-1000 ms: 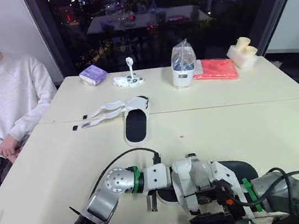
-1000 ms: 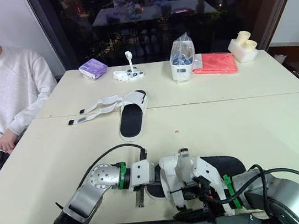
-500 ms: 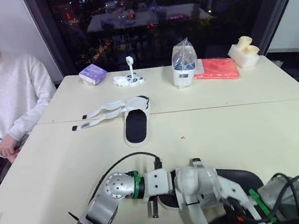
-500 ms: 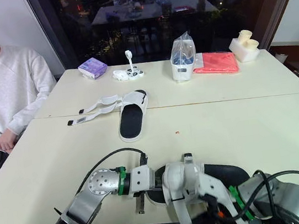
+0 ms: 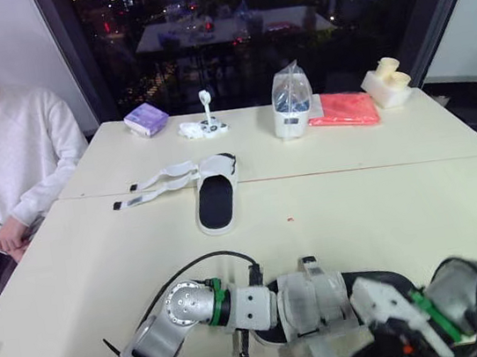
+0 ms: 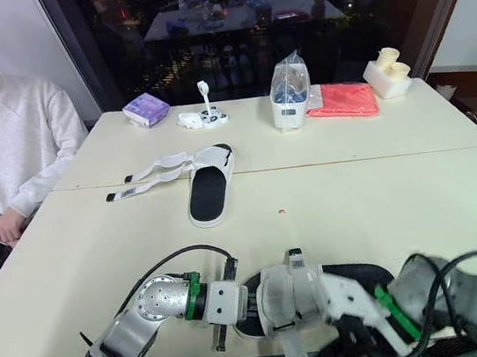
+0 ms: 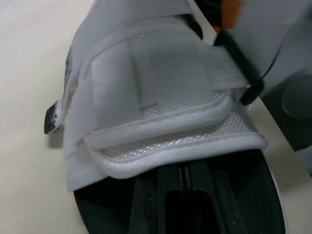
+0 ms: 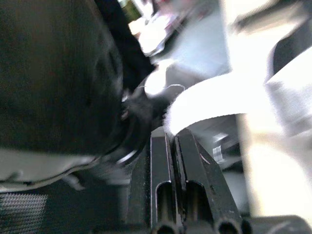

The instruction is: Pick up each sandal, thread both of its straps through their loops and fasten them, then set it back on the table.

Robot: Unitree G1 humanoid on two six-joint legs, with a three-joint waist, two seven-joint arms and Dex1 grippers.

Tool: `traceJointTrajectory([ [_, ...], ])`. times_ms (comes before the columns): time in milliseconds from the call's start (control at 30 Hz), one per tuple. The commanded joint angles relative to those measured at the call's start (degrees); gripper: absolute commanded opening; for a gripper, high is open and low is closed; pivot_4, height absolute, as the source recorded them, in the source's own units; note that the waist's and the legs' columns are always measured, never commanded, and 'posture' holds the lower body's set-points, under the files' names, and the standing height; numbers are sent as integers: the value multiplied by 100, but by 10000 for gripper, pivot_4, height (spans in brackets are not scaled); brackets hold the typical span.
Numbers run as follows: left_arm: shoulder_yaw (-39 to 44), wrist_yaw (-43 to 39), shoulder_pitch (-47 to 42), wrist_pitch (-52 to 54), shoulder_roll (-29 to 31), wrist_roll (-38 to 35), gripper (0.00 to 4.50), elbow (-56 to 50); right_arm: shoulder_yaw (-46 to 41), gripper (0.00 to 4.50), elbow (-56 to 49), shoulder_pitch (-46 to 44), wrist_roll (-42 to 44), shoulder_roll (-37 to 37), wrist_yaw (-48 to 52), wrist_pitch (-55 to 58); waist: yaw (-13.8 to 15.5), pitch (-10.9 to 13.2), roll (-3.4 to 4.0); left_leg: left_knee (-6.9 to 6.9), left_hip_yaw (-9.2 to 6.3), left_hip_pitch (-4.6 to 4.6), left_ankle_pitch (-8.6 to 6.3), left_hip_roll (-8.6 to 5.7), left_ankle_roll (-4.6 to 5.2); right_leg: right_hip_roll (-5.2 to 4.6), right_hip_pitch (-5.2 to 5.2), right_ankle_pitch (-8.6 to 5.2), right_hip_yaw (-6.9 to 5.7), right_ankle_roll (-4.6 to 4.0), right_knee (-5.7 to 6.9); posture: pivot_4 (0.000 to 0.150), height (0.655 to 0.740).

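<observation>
As the left end effector (image 7: 183,170) rests on a sandal (image 7: 161,87), the right (image 8: 171,134) pinches its strap (image 8: 204,105) by the table (image 5: 384,202) edge.

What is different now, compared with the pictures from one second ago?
The right gripper, shut on the white strap of the near sandal, has drawn back toward the robot's right, pulling the strap. The left gripper stays at that sandal's end; the far sandal lies as before, straps open.

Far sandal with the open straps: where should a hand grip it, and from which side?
Probably the bare heel end of the far sandal, approached from the robot's side: it lies flat, heel nearest, and its loose straps trail off to the robot's left, away from that end.
</observation>
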Motion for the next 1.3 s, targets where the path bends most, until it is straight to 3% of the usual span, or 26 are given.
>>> traceJointTrajectory([
  [33, -731, -174, 228, 10, 64, 711, 0, 996, -358, 410, 328, -1001, 809, 45, -2, 377, -1, -1, 8, 4, 0, 2, -8, 0, 13, -1, 2, 0, 0, -1, 0, 1500, 7400],
  [267, -821, -235, 162, -233, -25, 792, 0, 1196, 401, 410, 1514, -2242, 234, 474, 89, 582, 113, -1, 6, 17, 4, -2, -1, -9, 5, -8, 11, 6, 0, -12, -17, 1500, 7400],
  [633, -742, -166, 113, -174, -65, 775, 0, 1154, 1228, 410, 2658, -2356, -1208, 859, 111, 18, 113, -7, 7, 19, 4, 9, 2, -10, -2, -7, 20, 9, -3, -8, -9, 1500, 7400],
  [833, -689, -121, 28, -138, -124, 758, 0, 1217, 1318, 410, 2815, -2444, -1465, 1038, 58, -31, 114, -16, 1, 19, 4, 20, 6, -10, -9, -7, 28, 10, -3, -10, -3, 1500, 7400],
  [1133, -602, -90, -103, -146, -194, 762, 0, 1356, 1208, 43826, 3496, -2887, -1900, 1467, -81, -165, 128, -19, 6, 21, 5, 19, 9, -11, -11, -8, 28, 11, -3, -11, -1, 1500, 7400],
  [1300, -569, -99, -148, -145, -204, 748, 0, 1400, 794, 44540, 4073, -3370, -1671, 1803, -196, 206, 127, -18, 9, 26, 5, 18, 10, -13, -13, -9, 28, 14, -4, -17, 1, 1500, 7400],
])
